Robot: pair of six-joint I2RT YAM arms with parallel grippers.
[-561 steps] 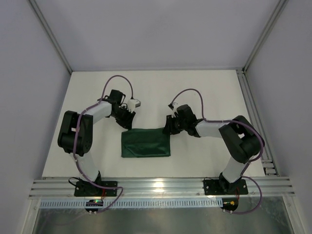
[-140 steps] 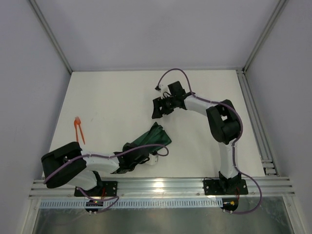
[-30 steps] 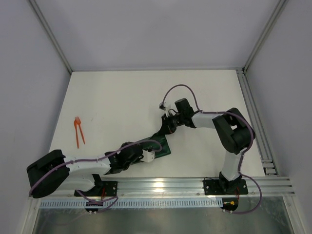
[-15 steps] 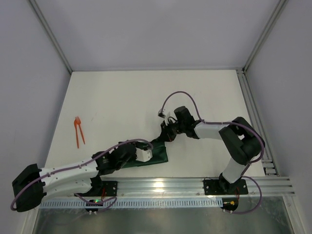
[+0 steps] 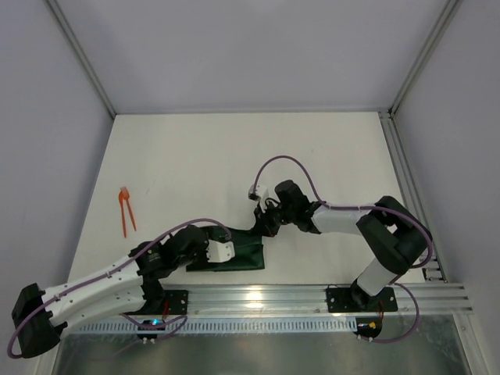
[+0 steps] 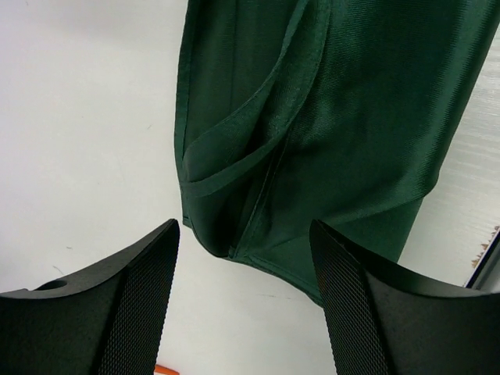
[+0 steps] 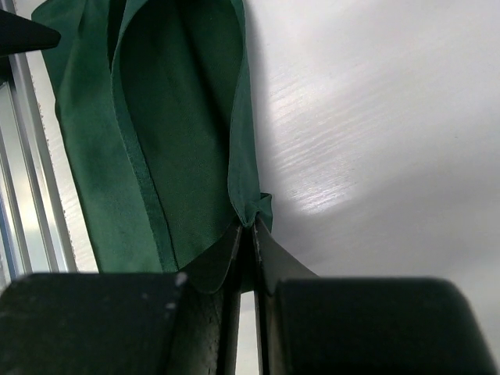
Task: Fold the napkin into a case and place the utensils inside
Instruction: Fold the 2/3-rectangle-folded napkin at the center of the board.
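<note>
Here the left gripper (image 6: pixel 244 250) stands wide open at one end of the folded napkin (image 6: pixel 351 133), clasping nothing. The right gripper (image 7: pixel 248 233) is pinched tight on the napkin's opposite corner. The cloth lies near the table's (image 5: pixel 195 156) front edge, well apart from the orange utensils (image 5: pixel 125 209).

Dark green napkin (image 6: pixel 351 117) with fine ribbed weave; bright orange utensils (image 5: pixel 125 209); white table (image 5: pixel 195 156); purple cables (image 5: pixel 283 158).
</note>
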